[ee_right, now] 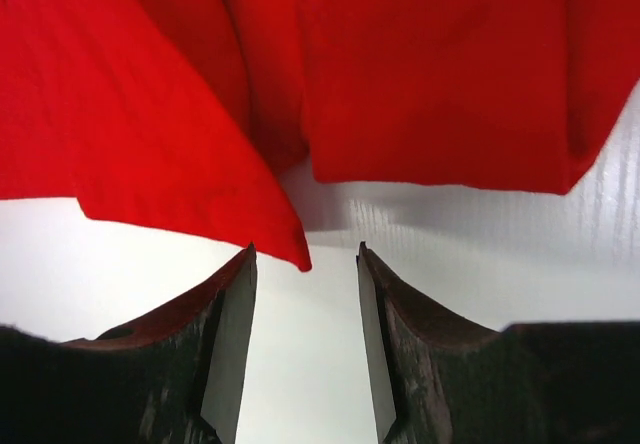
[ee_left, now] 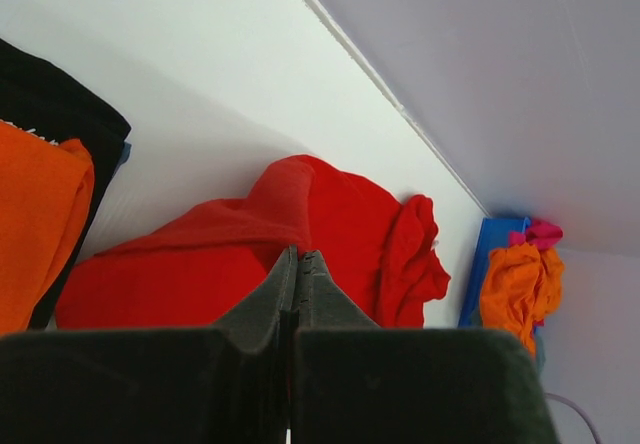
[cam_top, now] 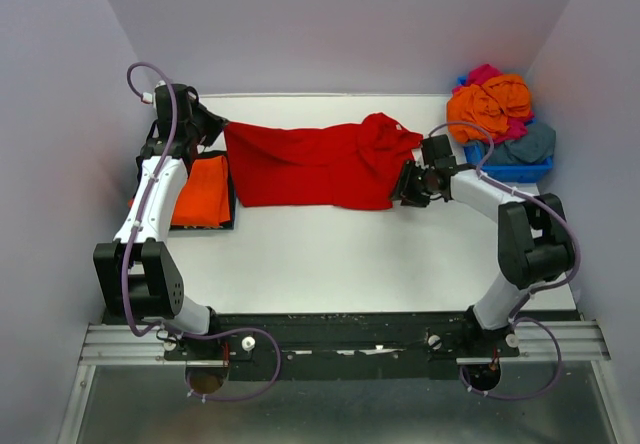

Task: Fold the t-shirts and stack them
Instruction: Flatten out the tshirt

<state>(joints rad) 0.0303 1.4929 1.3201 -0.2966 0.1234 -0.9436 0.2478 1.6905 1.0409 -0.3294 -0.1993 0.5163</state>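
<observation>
Left pincer tight on red t-shirt, contact hidden

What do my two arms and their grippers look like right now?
The left arm and right arm match: white links between chunky black joints. A lilac cable loops along each. The left gripper and right gripper are black, each with two tapered, wedge-shaped fingers that are flat on the inside.

Plain colours on a white table
One red t-shirt, an orange t-shirt over a black t-shirt, a blue bin.
</observation>
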